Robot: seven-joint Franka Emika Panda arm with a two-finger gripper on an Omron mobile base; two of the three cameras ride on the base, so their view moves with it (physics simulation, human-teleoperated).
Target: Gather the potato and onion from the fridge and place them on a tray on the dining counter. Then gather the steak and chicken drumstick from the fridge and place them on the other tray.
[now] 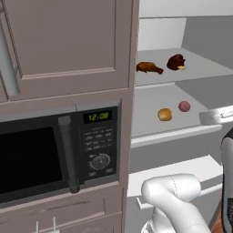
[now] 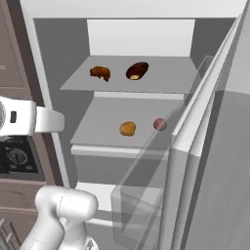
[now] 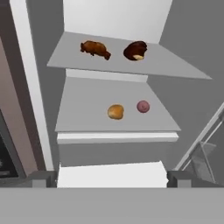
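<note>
With the fridge (image 2: 215,161) open and the pincer (image 3: 112,177) spread wide and empty, I'd reach for the potato (image 3: 116,111) beside the onion (image 3: 143,106) on the lower shelf (image 3: 87,109), coming in level.

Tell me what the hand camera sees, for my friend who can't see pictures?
The open fridge has two grey shelves. The upper one holds a chicken drumstick and a dark steak side by side, apart; the lower one holds a tan potato and a small pinkish onion.
</note>
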